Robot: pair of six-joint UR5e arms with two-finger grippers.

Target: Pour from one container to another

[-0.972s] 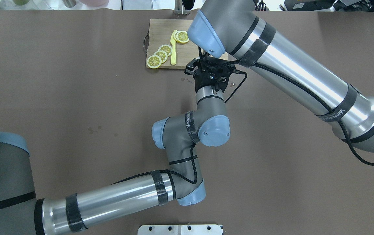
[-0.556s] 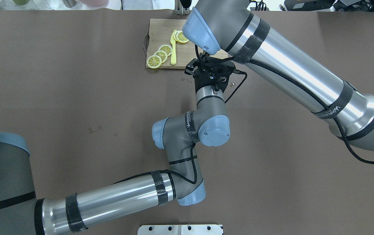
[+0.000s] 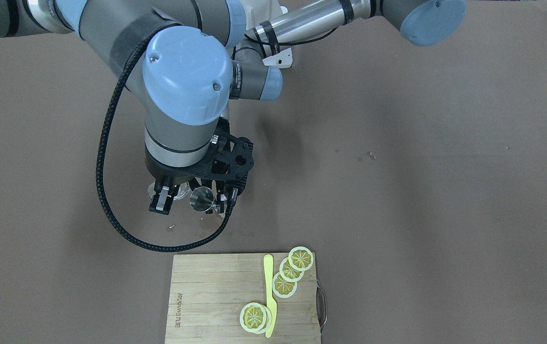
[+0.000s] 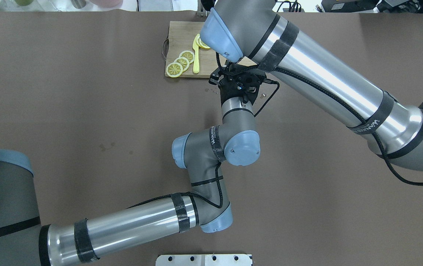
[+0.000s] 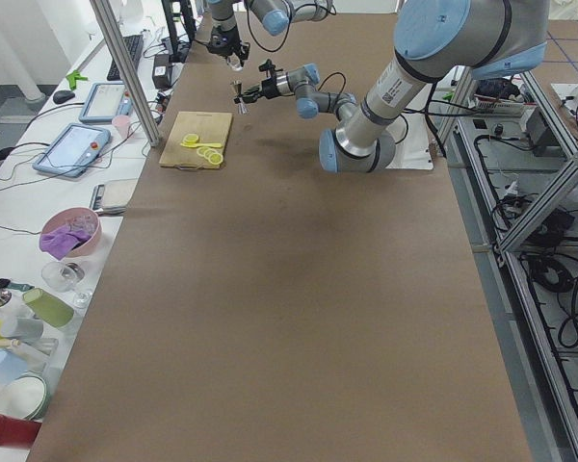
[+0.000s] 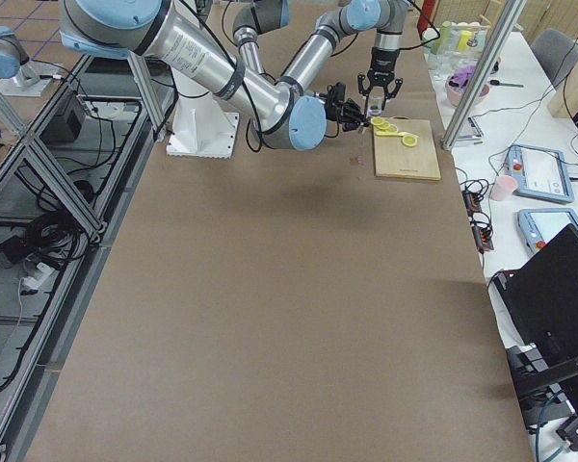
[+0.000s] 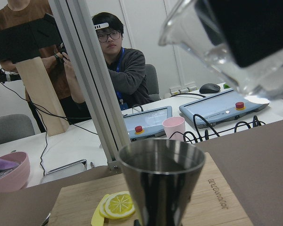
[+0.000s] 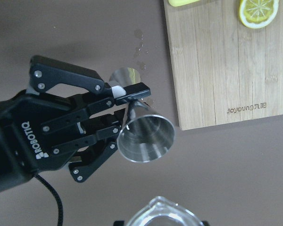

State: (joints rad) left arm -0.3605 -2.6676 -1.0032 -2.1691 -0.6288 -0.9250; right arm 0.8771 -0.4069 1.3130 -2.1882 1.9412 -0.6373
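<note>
My left gripper (image 8: 126,114) is shut on the narrow waist of the metal jigger (image 8: 146,139), holding it upright just off the board's near edge. The jigger (image 7: 160,181) fills the lower middle of the left wrist view, mouth up and dark inside. The clear glass cup (image 7: 212,42) hangs tilted above and to its right, with a black finger pad (image 7: 257,26) of my right gripper pressed on it. From the front, the right gripper (image 3: 170,196) is shut on the cup (image 3: 181,191) beside the jigger (image 3: 200,199). I cannot tell whether liquid is flowing.
A wooden cutting board (image 3: 206,296) with lemon slices (image 3: 290,271) and a yellow knife (image 3: 268,291) lies just beyond the grippers. Small droplets (image 8: 141,47) spot the brown table. People sit at a bench (image 7: 118,61) past the table's far edge.
My right arm has swung left in the overhead view, covering more of the cutting board and closing over the left gripper. The left arm has not moved.
</note>
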